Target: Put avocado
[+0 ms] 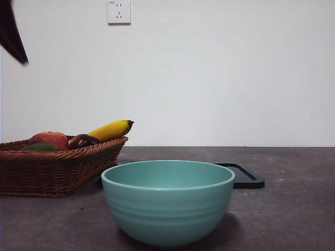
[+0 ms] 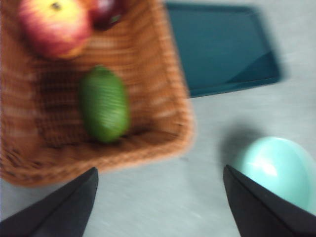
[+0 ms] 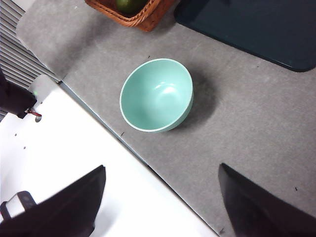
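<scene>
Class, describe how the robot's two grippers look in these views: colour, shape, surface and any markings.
Left gripper: two plain black jaws, wedge-shaped, tapering to points, matte, no markings visible. Right gripper: the same black, tapering wedges with a slight sheen. In the front view only a dark pointed tip shows at the top corner.

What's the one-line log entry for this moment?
left gripper: open, above basket | avocado: in basket, ungrasped | right gripper: open, waiting | bowl: holds nothing

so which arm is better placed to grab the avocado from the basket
Left. Its open fingers hang just off the brown wicker basket, the dark green oval avocado close ahead. The right arm's open fingers sit by the table's edge, past the pale green ceramic bowl.
</scene>
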Action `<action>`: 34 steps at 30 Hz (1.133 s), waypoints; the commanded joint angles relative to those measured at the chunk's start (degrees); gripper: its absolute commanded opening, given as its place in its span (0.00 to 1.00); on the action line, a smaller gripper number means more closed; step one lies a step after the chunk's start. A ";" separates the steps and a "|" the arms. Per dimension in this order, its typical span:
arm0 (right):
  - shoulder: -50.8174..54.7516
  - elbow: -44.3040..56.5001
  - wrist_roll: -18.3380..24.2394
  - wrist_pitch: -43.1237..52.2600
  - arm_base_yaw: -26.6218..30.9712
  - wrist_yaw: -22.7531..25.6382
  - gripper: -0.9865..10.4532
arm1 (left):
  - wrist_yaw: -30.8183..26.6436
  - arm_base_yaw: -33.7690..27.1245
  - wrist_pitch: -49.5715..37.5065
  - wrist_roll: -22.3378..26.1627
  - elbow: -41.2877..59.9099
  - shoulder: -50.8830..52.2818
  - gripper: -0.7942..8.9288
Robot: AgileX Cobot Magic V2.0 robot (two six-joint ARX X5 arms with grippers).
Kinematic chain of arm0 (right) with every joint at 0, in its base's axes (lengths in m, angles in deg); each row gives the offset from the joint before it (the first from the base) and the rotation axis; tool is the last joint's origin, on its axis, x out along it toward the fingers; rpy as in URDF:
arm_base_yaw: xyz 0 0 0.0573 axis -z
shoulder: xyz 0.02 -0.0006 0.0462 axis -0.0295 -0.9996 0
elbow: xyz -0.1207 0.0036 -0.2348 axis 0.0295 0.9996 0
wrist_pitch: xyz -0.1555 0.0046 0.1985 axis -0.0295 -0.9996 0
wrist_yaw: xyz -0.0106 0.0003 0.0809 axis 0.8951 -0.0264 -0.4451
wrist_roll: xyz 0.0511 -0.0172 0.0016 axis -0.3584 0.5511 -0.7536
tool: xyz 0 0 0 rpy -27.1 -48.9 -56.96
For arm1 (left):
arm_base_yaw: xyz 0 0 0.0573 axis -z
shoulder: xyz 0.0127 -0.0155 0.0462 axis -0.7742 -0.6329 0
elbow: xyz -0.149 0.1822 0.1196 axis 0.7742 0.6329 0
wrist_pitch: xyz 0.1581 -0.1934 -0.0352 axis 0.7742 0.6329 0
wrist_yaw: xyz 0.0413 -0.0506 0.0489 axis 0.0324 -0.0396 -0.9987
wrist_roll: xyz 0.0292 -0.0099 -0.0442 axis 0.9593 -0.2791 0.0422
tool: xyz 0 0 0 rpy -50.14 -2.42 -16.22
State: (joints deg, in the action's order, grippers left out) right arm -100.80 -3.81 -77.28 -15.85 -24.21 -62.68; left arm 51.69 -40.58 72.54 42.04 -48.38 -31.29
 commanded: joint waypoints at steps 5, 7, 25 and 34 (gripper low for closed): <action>-0.50 -1.11 0.22 0.57 -0.39 0.00 0.41 | -8.79 2.67 -6.10 2.91 -4.31 -12.39 0.50; -0.50 -1.11 0.20 0.57 -0.39 0.00 0.41 | -10.64 3.37 -7.10 3.43 -5.46 -15.56 0.50; -0.48 -1.11 -1.07 0.55 -0.39 0.00 0.41 | -17.46 6.40 -10.56 4.50 -10.60 -34.71 0.50; -0.48 -1.11 -1.05 0.59 -0.39 0.00 0.41 | -17.44 6.86 -10.08 4.48 -10.60 -36.74 0.40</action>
State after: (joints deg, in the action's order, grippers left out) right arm -100.80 -3.81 -77.91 -15.85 -24.21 -62.65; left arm 34.41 -34.05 62.64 46.08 -57.69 -66.91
